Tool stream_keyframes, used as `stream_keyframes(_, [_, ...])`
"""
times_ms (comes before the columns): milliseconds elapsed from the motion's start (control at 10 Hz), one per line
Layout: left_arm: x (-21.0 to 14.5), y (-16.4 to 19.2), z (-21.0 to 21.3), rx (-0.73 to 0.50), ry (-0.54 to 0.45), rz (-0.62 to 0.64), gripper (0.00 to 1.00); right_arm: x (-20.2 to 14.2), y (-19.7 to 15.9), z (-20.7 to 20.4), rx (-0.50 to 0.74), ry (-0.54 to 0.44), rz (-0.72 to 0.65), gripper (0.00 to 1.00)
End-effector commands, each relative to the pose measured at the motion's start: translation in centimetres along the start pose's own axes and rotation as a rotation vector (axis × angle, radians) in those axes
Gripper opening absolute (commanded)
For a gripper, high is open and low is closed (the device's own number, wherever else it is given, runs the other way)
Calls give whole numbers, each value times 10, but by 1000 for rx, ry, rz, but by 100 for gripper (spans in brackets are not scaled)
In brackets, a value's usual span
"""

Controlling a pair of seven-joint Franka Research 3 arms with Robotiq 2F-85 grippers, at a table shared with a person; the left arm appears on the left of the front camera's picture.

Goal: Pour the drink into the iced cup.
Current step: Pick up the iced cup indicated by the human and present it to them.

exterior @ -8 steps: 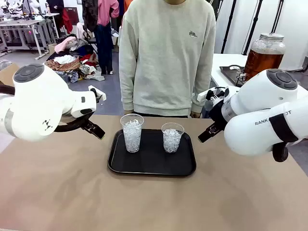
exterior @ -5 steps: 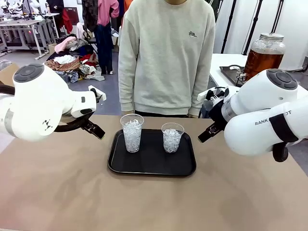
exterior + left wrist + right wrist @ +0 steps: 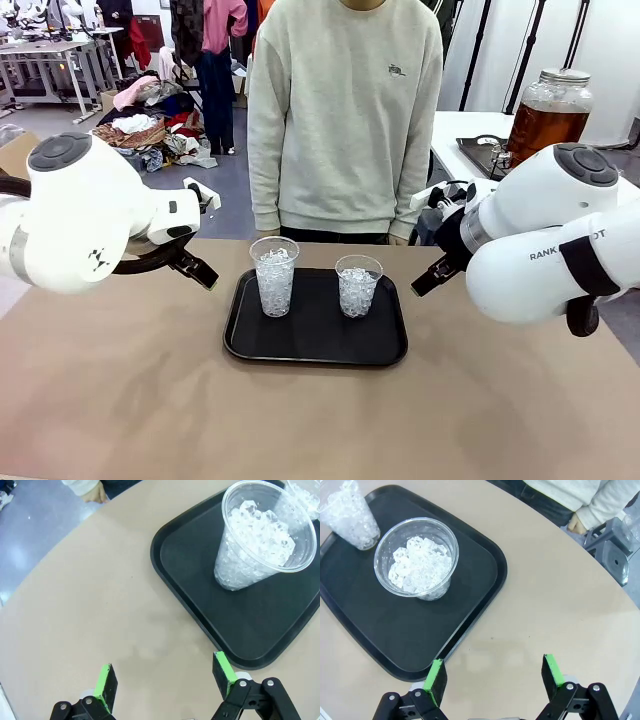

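Observation:
Two clear plastic cups packed with ice stand on a black tray [image 3: 315,345]: a taller iced cup [image 3: 274,277] on the left and a shorter one [image 3: 358,286] on the right. The amber-brown drink fills a lidded glass jar [image 3: 548,115] on a white side table at the back right. My left gripper [image 3: 200,272] hovers left of the tray, and my right gripper [image 3: 425,280] hovers to its right. In its wrist view the left gripper [image 3: 165,674] is open over bare table beside the tray [image 3: 250,625] and one cup [image 3: 260,540]. The right gripper [image 3: 494,672] is open at the tray's edge [image 3: 395,630], short of the nearer cup [image 3: 417,557].
A person in a pale green sweatshirt [image 3: 345,110] stands at the table's far edge behind the tray, hands [image 3: 577,525] hanging by the edge. A grey frame [image 3: 612,550] sits beyond the table on the right. The brown tabletop [image 3: 300,420] in front of the tray is bare.

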State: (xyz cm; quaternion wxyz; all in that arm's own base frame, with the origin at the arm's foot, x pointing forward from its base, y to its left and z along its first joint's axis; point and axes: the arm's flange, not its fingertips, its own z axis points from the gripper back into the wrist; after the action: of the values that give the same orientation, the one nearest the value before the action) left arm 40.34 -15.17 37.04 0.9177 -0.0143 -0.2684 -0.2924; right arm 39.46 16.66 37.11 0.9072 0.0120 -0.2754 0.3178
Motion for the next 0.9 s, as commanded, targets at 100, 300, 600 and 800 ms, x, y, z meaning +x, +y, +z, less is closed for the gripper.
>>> stream_keyframes(100, [0,0,0,0,0,0,100,0,0,0,0,0,-1,100])
stream_keyframes(300, [0,0,0,0,0,0,100,0,0,0,0,0,0,100])
stream_keyframes(600, [4,14,26,-53,-20,47,100,11,-10,20,84,12,-37,100])
stream_keyframes(800, [8,29,52,-136,-33,61,100,18,-24,41,181,10,-118,100])
